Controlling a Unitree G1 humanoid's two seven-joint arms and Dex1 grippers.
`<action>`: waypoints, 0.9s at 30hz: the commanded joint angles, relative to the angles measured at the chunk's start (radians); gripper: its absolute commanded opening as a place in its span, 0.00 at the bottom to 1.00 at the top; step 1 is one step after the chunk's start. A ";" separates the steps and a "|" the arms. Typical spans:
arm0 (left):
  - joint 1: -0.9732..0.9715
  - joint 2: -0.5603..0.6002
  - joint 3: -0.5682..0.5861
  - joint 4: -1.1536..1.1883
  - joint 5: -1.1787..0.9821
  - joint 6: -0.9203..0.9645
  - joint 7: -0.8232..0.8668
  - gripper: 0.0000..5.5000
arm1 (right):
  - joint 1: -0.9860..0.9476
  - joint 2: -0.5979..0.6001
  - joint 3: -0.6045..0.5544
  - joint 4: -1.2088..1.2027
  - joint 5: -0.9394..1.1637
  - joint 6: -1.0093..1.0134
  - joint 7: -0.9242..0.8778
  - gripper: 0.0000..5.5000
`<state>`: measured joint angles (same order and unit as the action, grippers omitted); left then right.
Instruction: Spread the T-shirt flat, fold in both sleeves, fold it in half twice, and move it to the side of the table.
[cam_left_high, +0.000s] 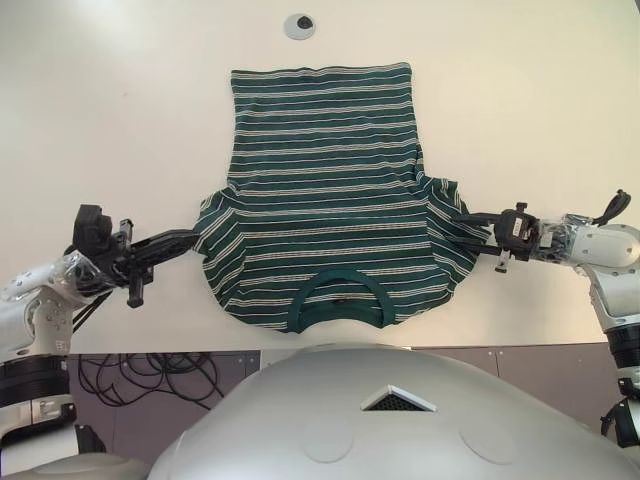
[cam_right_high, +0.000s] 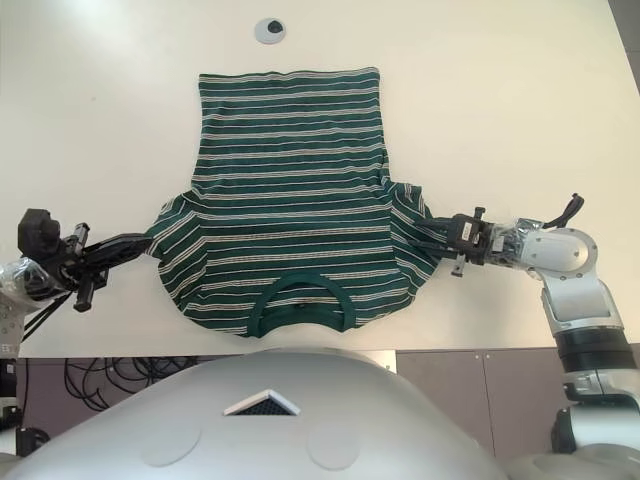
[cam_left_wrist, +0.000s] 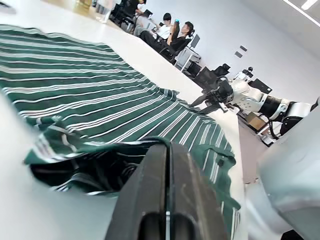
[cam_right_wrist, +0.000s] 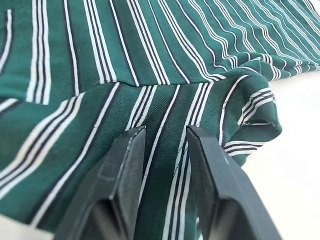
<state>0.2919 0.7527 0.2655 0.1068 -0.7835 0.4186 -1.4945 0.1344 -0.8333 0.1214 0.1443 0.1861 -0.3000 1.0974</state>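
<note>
No text, label or number can be read — anywhere.

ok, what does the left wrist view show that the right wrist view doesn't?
Left wrist view: the left gripper, fingers shut, at the left-side sleeve opening, with the T-shirt stretching away beyond. Right wrist view: the right-side sleeve hem close up, beside open fingers. Shared: the T-shirt, the white table, and the right gripper, far off in one, close in the other.

Has a white tabletop with a round grey grommet at the far side, black cables coiled on the floor.
</note>
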 joint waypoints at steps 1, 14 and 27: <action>-0.027 -0.032 -0.017 -0.057 -0.021 0.047 0.027 0.01 | 0.002 0.009 0.000 -0.015 -0.011 0.010 0.001 0.27; -0.116 -0.183 -0.233 -0.032 0.216 -0.118 0.160 0.01 | 0.028 0.015 -0.044 -0.045 0.072 0.055 0.011 0.27; -0.116 -0.233 -0.298 -0.097 0.268 -0.136 0.247 0.32 | 0.121 -0.052 -0.276 -0.115 0.463 0.638 0.048 0.27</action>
<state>0.1643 0.5129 -0.0267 0.0522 -0.5202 0.2626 -1.2680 0.2368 -0.8463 -0.1556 0.0091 0.6681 0.2680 1.1598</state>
